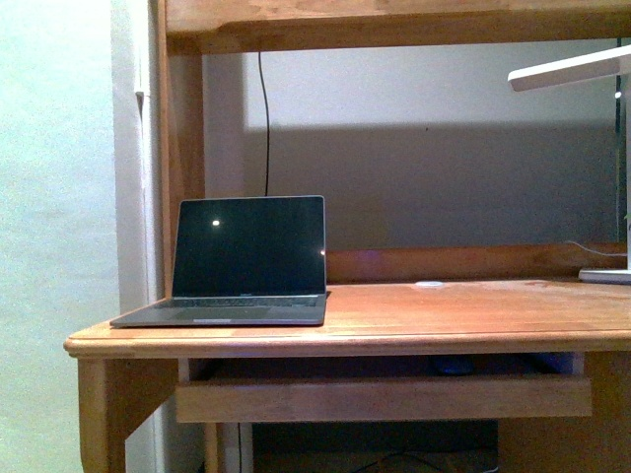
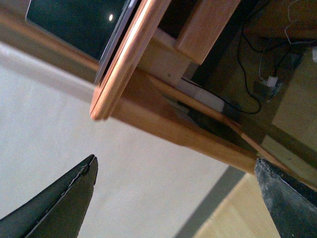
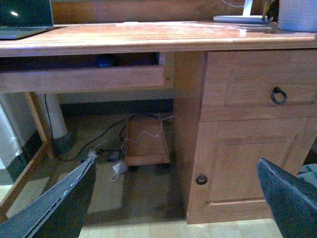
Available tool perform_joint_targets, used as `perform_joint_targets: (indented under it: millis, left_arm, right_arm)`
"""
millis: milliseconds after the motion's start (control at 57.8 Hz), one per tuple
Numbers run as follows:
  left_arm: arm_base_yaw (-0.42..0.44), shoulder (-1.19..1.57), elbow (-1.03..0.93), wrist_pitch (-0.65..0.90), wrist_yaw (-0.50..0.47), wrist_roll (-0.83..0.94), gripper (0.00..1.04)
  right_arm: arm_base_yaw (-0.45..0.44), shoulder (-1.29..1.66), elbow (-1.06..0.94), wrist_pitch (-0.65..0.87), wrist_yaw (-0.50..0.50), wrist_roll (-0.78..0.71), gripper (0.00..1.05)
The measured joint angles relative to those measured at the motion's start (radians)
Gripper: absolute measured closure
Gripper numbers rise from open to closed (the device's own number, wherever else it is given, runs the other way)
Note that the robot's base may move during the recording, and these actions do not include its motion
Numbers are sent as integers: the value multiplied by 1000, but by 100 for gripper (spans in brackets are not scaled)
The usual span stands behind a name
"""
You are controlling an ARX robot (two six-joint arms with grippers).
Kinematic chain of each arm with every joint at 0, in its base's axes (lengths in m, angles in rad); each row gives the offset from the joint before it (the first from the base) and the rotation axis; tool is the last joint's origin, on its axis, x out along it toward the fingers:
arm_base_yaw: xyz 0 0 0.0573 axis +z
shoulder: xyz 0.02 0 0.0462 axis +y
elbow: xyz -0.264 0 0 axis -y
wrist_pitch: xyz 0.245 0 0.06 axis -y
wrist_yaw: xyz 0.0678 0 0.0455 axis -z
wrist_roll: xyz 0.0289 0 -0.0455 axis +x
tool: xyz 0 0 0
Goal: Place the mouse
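A small dark, dome-backed shape, the mouse (image 3: 105,60), sits in the pull-out tray (image 3: 81,78) under the desktop. In the front view it shows only as a dark lump (image 1: 455,367) in the shadow behind the tray front (image 1: 385,397). My right gripper (image 3: 176,161) is open and empty, low in front of the desk, well below and apart from the mouse. My left gripper (image 2: 174,161) is open and empty, below the desk's left corner (image 2: 99,111). Neither arm shows in the front view.
An open laptop (image 1: 246,256) with a dark screen stands at the desktop's left. A small flat white disc (image 1: 430,284) lies mid-desk, and a lamp base (image 1: 603,276) stands at the right. A drawer with a ring pull (image 3: 279,95) and a cabinet door (image 3: 247,163) are at the right; cables (image 3: 119,158) lie on the floor.
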Motion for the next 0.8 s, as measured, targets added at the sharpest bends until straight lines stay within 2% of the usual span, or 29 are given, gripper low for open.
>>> perform_joint_targets:
  millis: [87, 242, 796]
  left_arm:
    - [-33, 129, 115, 11, 28, 145, 8]
    - [-80, 320, 342, -8, 58, 282, 8]
    - [-154, 658, 848, -187, 100, 372, 8]
  right_arm:
    - [0, 0, 0, 0, 0, 0, 7]
    - [0, 0, 0, 0, 0, 0, 7]
    - [0, 0, 0, 0, 0, 0, 7]
